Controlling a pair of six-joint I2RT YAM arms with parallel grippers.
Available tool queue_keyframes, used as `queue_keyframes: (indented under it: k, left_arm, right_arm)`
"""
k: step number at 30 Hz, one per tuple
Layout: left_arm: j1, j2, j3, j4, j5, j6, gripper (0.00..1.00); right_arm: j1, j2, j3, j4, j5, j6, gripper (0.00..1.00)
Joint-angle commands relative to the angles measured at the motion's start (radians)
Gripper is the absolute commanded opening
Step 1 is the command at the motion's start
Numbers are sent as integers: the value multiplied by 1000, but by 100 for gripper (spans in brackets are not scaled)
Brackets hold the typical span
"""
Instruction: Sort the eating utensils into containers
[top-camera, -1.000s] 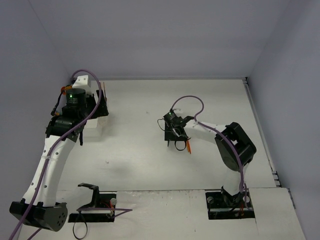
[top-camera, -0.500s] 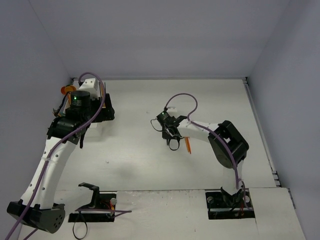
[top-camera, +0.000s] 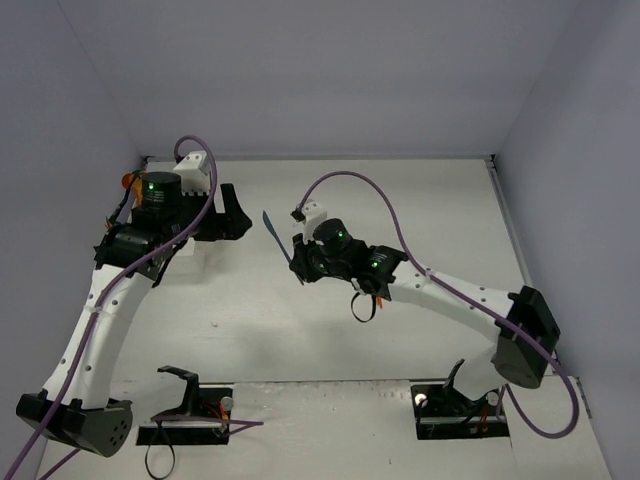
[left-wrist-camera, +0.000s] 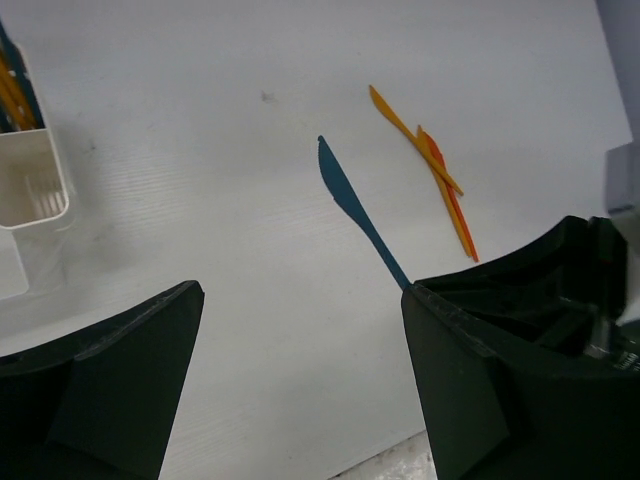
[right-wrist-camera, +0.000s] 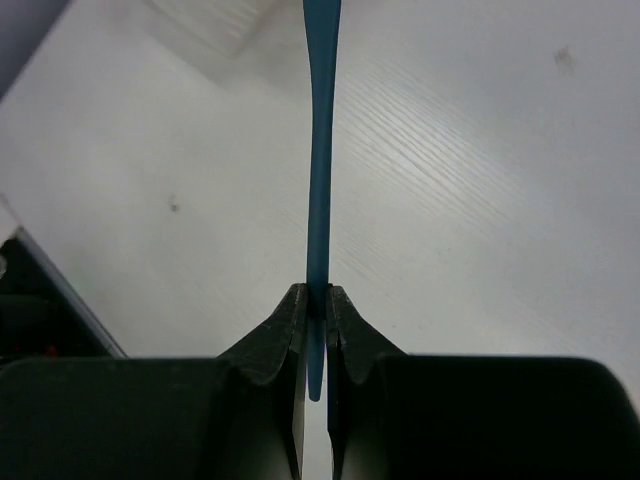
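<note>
My right gripper is shut on a thin blue knife, gripping its handle end, and the blade sticks out toward the far left above the table. My left gripper stands open with nothing between its fingers. In the left wrist view the blue knife lies ahead of it. Three orange utensils lie crossed on the table further right. A white container holding orange sticks shows at the left edge. From above, the containers are mostly hidden under the left arm.
Grey walls close the white table at the back and both sides. Purple cables loop over both arms. The arm bases sit on the near strip, with a black bracket beside the left one.
The right gripper shut on the blue knife, lifted it and swung left as the arm stretched out. The left gripper shifted right, away from the containers, and stayed open.
</note>
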Motion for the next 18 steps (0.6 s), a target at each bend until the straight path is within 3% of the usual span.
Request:
queue_keyframes:
  k: [1, 11, 18]
  left_arm:
    - [-2, 12, 78, 35, 135, -33, 78]
    - [-35, 56, 101, 57, 184, -111, 76]
    - [-89, 85, 94, 64, 119, -145, 65]
  right_arm:
    - [12, -91, 38, 69, -105, -106, 0]
    - [23, -131, 85, 90, -183, -114, 0]
    - [28, -144, 89, 110, -201, -111, 0]
